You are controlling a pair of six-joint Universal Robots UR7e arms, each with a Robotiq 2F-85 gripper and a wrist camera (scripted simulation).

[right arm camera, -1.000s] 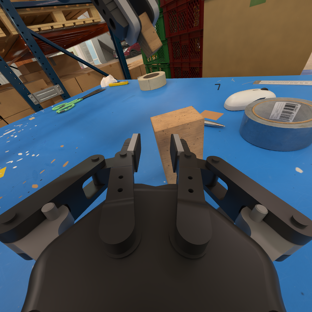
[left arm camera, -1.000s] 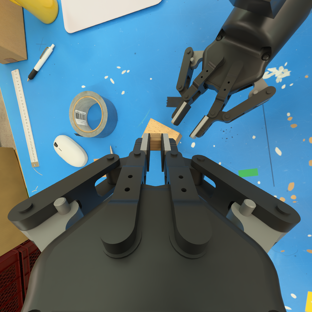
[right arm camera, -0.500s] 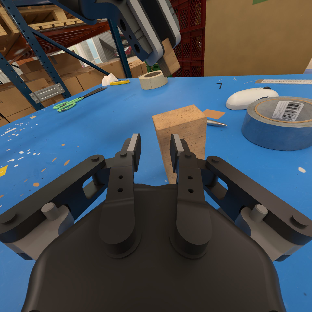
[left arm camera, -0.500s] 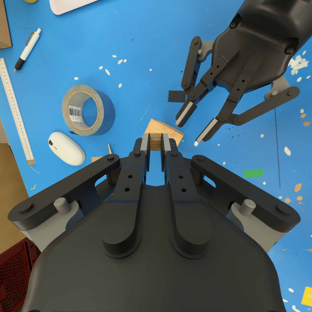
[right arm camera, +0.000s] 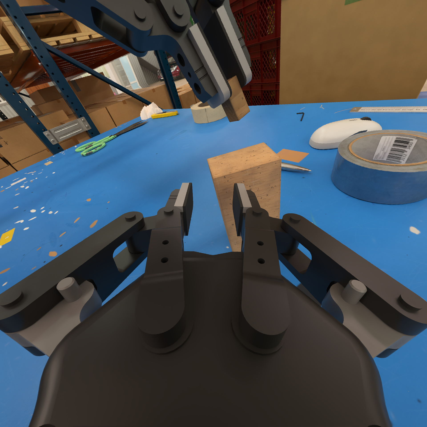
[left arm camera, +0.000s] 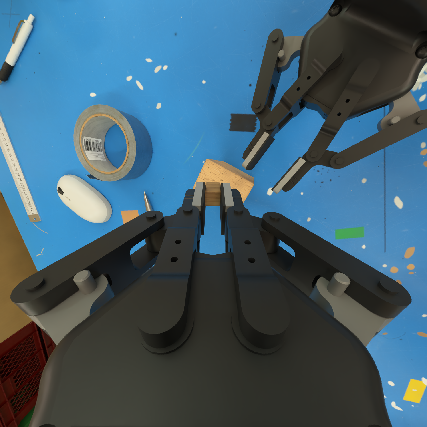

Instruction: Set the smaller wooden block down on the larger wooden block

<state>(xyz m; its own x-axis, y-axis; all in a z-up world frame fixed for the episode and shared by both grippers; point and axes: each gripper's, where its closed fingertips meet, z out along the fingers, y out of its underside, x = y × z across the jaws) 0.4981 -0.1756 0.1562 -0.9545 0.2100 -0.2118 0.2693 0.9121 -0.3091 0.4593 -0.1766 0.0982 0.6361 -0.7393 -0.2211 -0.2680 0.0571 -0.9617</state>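
The larger wooden block (right arm camera: 247, 184) stands upright on the blue table; in the left wrist view its top (left arm camera: 227, 174) shows just past my left fingertips. My left gripper (left arm camera: 212, 193) is shut on the smaller wooden block (left arm camera: 212, 194) and holds it in the air above the larger one. In the right wrist view that small block (right arm camera: 238, 99) hangs above and behind the larger block's top, held by the left gripper (right arm camera: 221, 90). My right gripper (right arm camera: 212, 203) is open and empty, low by the near left side of the larger block; it also shows in the left wrist view (left arm camera: 272, 171).
A blue tape roll (left arm camera: 111, 143), a white mouse (left arm camera: 83, 198), a metal pen tip (left arm camera: 146, 201) and a ruler (left arm camera: 16, 171) lie left of the blocks. A white pen (left arm camera: 16, 46) lies far left. Green scissors (right arm camera: 97, 145) and a beige tape roll (right arm camera: 205, 113) lie farther back.
My left gripper has come down with the small block, closer to the top of the larger block. The right gripper has stayed open beside the larger block.
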